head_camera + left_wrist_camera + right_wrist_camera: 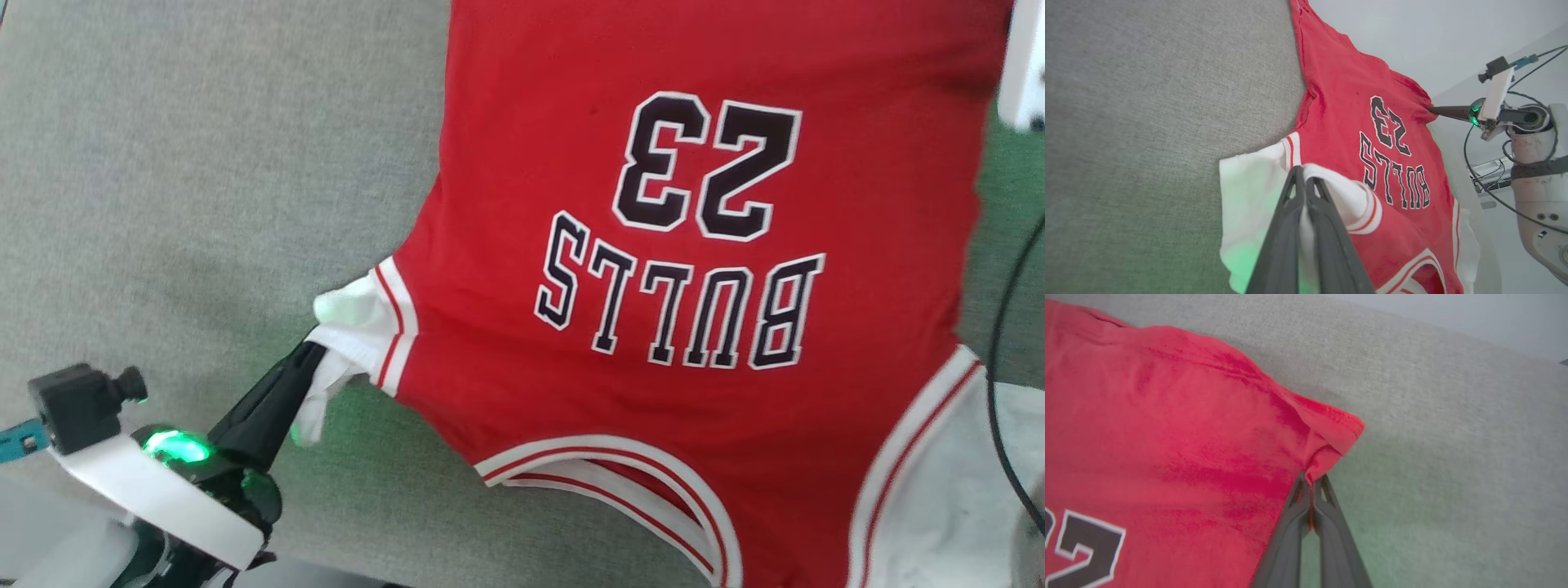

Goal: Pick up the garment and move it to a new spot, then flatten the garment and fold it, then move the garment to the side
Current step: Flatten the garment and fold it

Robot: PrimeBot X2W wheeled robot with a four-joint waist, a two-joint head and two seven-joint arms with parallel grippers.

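Grey surface (163, 163), left claw (1304, 173) clamping sleeve (1249, 183) of garment (531, 122), right claw (1312, 479) clamping corner (1347, 433)

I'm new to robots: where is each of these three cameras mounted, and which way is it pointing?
Head view: on the head, looking down at the jersey on grey fabric; left pincer lower left, shut on the white sleeve.
Left wrist view: on the left wrist, looking along its pincer at that sleeve; right pincer beyond the jersey.
Right wrist view: on the right wrist, looking along its pincer, shut on a red corner.
Shared: head and left wrist views show the 23.
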